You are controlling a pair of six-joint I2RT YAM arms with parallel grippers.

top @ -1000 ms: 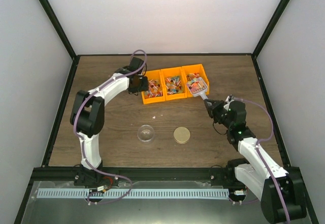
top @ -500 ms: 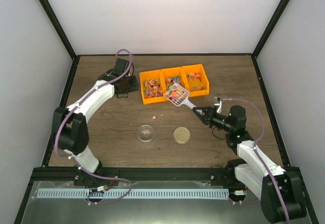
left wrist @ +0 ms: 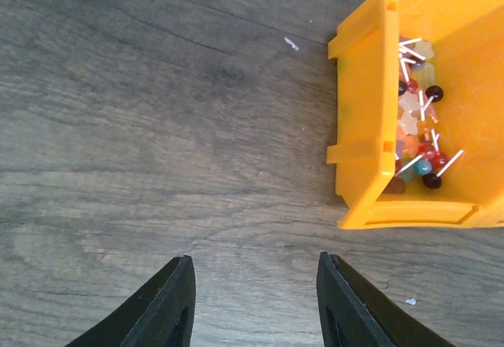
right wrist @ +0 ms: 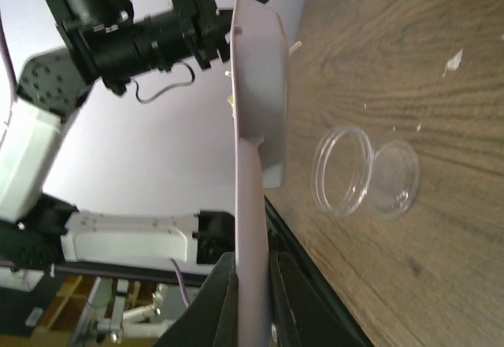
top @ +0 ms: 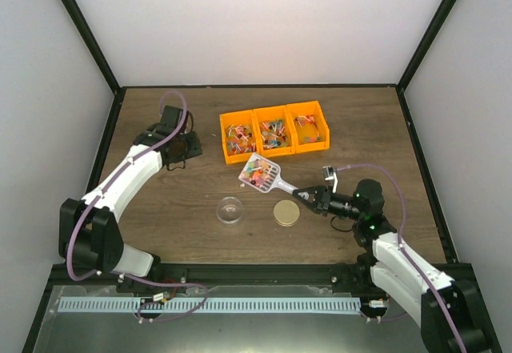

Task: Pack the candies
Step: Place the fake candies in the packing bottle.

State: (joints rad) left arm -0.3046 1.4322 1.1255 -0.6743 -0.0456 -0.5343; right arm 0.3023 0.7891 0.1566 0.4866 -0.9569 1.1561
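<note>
Top external view puts the right gripper (top: 302, 194) pinched tight on the handle of the scoop (top: 260, 174), which a second ago sat in the rightmost of the orange bins (top: 274, 131) and now hangs nearer and further left, over bare table (top: 160, 217) between the bins and the clear cup (top: 230, 209). A heap of mixed-colour candies (top: 256, 177) rides in it, so the scooping looks done and tipping into the cup is likely next. The left gripper (top: 190, 146) has drawn away leftward from the bins, its jaws spread and holding nothing. The gold lid (top: 286, 212) lies just right of the cup. On the right wrist camera the scoop (right wrist: 256, 111) shows edge-on, hiding its load; the cup (right wrist: 342, 170) looks empty. The left wrist camera catches only one bin corner (left wrist: 358, 119).
</note>
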